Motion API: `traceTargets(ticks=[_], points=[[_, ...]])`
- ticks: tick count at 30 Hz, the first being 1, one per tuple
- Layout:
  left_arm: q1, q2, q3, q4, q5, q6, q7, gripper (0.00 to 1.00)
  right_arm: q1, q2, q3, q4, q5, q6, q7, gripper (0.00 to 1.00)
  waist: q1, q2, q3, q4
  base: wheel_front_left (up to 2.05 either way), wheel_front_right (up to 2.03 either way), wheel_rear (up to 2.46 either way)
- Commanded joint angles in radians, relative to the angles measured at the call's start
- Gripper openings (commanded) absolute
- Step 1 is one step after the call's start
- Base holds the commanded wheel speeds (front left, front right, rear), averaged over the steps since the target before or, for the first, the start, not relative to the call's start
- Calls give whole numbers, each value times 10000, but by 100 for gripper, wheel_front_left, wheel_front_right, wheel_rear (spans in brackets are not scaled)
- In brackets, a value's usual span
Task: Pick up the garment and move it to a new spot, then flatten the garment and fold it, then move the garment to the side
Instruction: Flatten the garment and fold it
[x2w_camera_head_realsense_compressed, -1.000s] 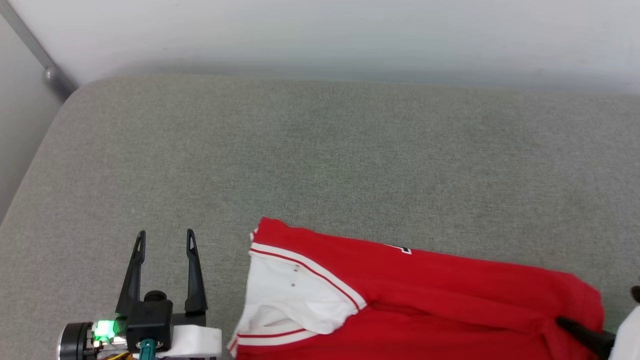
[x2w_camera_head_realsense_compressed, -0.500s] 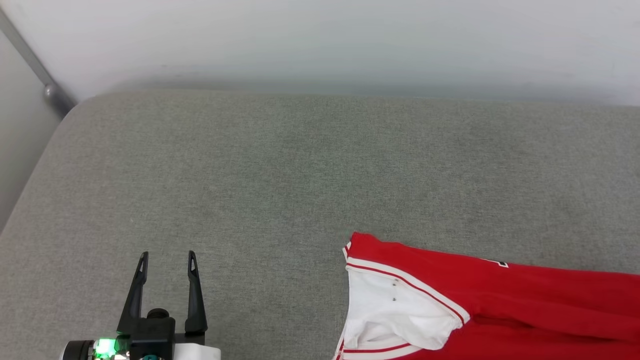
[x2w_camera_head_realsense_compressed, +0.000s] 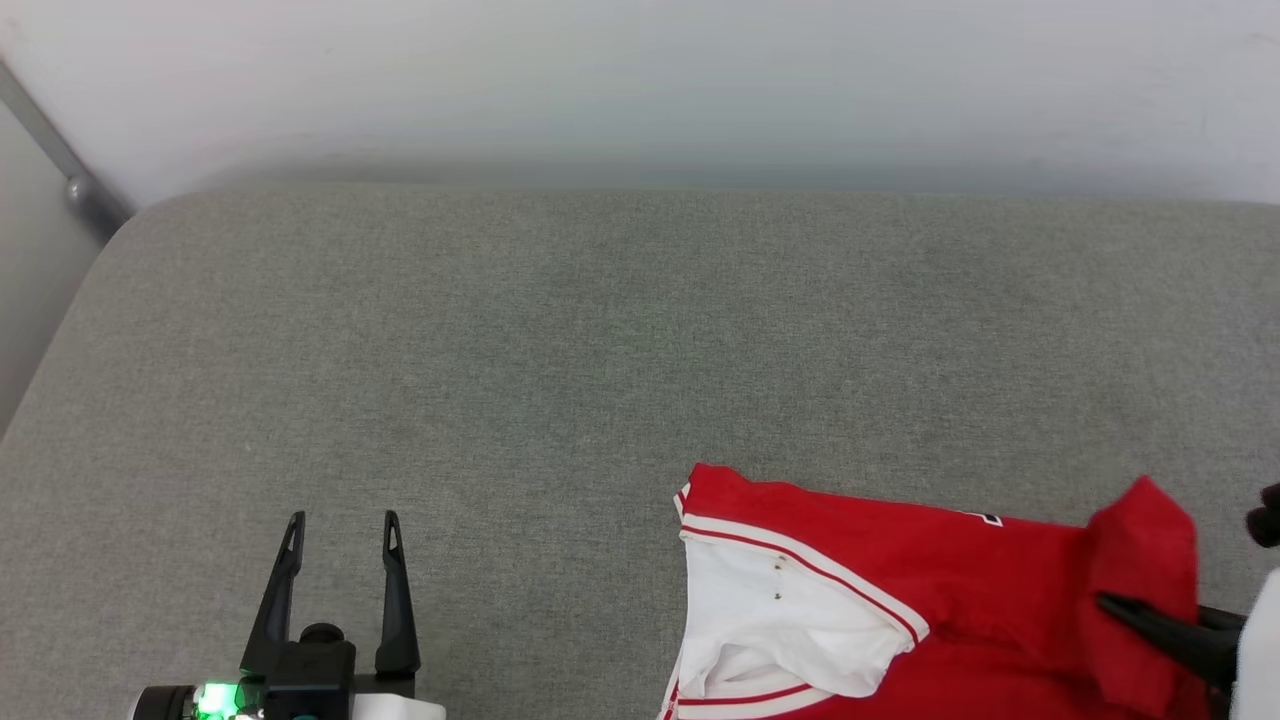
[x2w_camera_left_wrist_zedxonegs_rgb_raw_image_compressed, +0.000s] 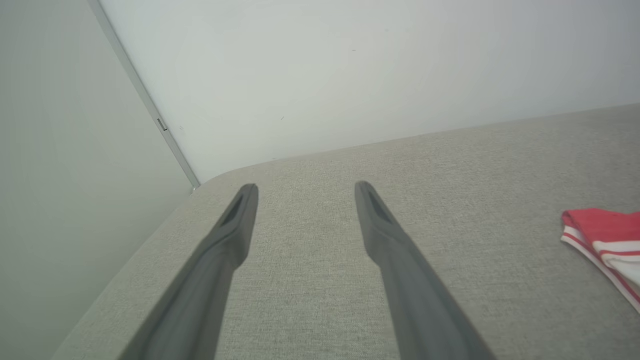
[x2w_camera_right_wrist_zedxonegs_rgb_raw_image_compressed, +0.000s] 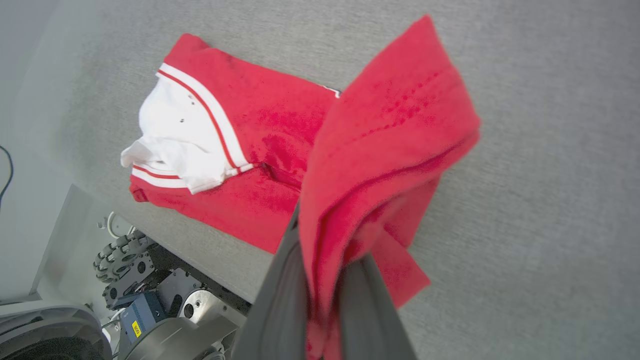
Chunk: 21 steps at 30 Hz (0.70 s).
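While the left pincer (x2w_camera_head_realsense_compressed: 343, 530) stands apart and empty, the right pincer (x2w_camera_right_wrist_zedxonegs_rgb_raw_image_compressed: 327, 260) is clamped on a lifted edge of the shirt (x2w_camera_head_realsense_compressed: 900, 570).

readable text: none | shirt (x2w_camera_head_realsense_compressed: 900, 570): only a corner of black, white-edged lettering (x2w_camera_head_realsense_compressed: 988, 518) peeks out at the top edge, no letter can be made out | blue box (x2w_camera_right_wrist_zedxonegs_rgb_raw_image_compressed: 145, 310) in the right wrist view: yellow sticker (x2w_camera_right_wrist_zedxonegs_rgb_raw_image_compressed: 136, 328) with dark print, too small to read
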<state>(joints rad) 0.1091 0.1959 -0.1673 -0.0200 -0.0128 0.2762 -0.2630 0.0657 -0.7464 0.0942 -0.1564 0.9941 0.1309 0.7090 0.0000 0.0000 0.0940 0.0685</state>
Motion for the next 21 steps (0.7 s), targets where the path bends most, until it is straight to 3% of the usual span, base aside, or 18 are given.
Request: traceTargets(ticks=[1,9,21], points=[[-27,-54,1,-9,42,-12,-20,100,-204,110,188,-349,-24,-4,144,0,0,0,47,21,0,0,0],[-422,-167,-47,14,83,-108,-20,100,-1982,849,2361,-1449,-467,-4,1084,0,0,0,352,227,0,0,0],[-983,-329,-33,71,40,-279,-20,100,-5287,2655,6020,781,-1242,-4,1029,0,0,0,876,541,0,0,0]])
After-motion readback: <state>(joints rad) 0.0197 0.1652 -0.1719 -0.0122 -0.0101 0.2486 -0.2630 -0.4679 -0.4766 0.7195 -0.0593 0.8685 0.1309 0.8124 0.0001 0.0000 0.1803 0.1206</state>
